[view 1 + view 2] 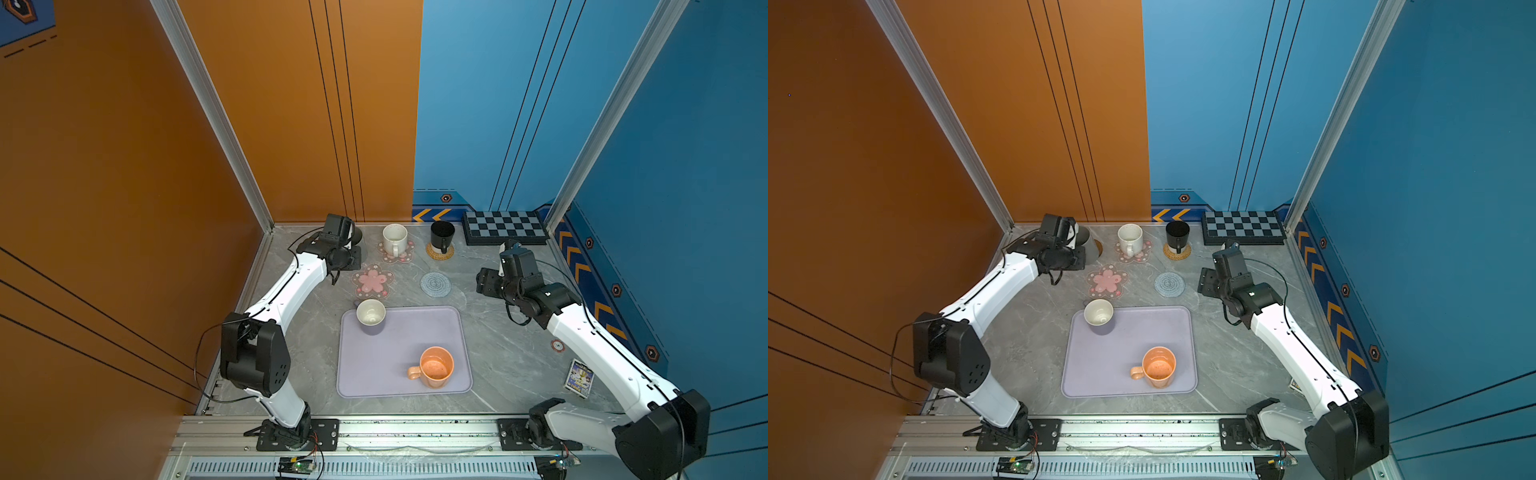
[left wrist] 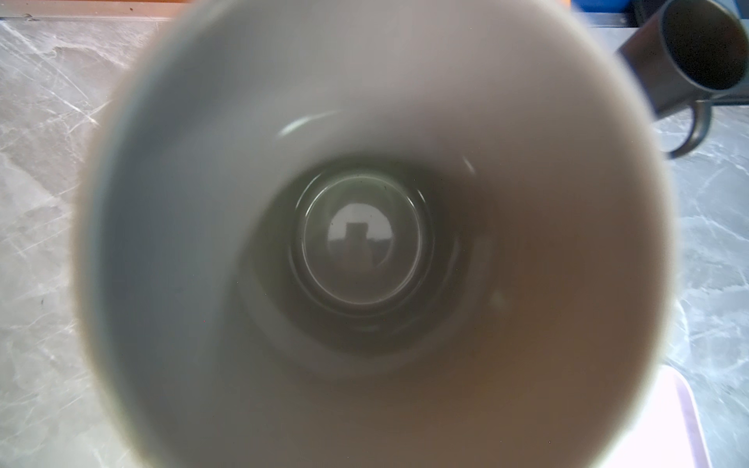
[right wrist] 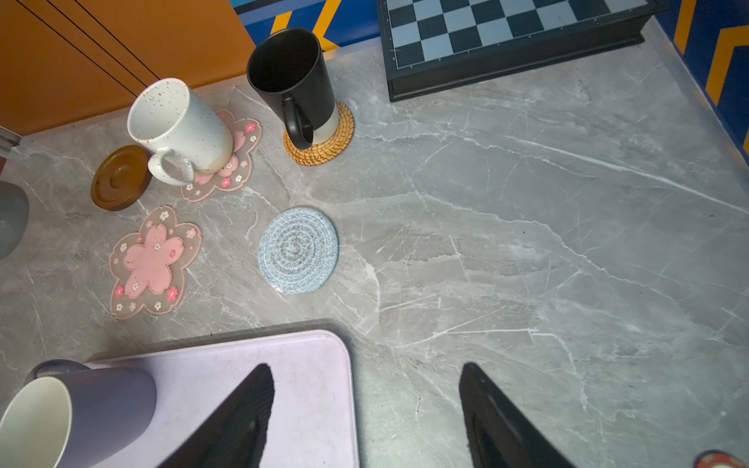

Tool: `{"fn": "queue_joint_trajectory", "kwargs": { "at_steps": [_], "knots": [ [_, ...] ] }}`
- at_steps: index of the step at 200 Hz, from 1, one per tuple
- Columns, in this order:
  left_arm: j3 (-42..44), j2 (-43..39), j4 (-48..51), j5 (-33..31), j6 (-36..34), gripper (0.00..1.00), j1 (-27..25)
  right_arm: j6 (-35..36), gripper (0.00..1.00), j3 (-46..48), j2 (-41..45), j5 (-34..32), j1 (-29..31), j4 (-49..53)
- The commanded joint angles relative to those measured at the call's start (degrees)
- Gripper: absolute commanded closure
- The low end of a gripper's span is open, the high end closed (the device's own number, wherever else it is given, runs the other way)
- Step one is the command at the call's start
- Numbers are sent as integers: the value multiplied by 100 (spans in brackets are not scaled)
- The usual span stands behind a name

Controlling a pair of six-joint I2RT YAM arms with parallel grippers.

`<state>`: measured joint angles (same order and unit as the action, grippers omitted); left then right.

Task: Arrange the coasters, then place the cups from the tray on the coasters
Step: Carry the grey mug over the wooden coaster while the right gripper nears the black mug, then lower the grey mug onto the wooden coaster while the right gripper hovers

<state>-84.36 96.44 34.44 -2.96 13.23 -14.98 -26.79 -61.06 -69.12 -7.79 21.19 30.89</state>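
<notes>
My left gripper [image 1: 351,244] is at the back left, shut on the tall grey cup [image 1: 1084,237], whose inside fills the left wrist view; its fingers are hidden. The cup hangs beside the bare brown wooden coaster [image 3: 120,177]. The white speckled cup [image 1: 394,239] stands on a pink flower coaster [image 1: 409,254], the black cup [image 1: 441,235] on the rattan coaster [image 1: 439,252]. A second pink coaster [image 1: 372,281] and the grey-blue woven coaster [image 1: 435,284] lie bare. The lavender cup [image 1: 371,318] and orange cup [image 1: 435,368] stand on the tray [image 1: 399,353]. My right gripper [image 3: 367,372] is open above the tray's back right corner.
A black checkered board [image 1: 505,227] lies at the back right against the blue wall. A small card box [image 1: 579,377] and a round red chip [image 1: 557,345] lie under the right arm. Orange and blue walls close in the table on three sides.
</notes>
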Motion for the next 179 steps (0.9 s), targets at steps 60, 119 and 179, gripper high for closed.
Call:
{"fn": "queue_joint_trajectory", "kwargs": {
  "at_steps": [60, 119, 179],
  "knots": [
    [-1355, 1026, -509, -239, -144, 100, 174, 261, 25, -578, -395, -336, -200, 460],
    [-1820, 1560, -455, -332, -143, 100, 310, 141, 25, -1024, -944, -157, -199, 479],
    [-2514, 2149, -137, -429, -96, 100, 378, 137, 25, -1335, -1440, -187, -207, 479]
  ]
}}
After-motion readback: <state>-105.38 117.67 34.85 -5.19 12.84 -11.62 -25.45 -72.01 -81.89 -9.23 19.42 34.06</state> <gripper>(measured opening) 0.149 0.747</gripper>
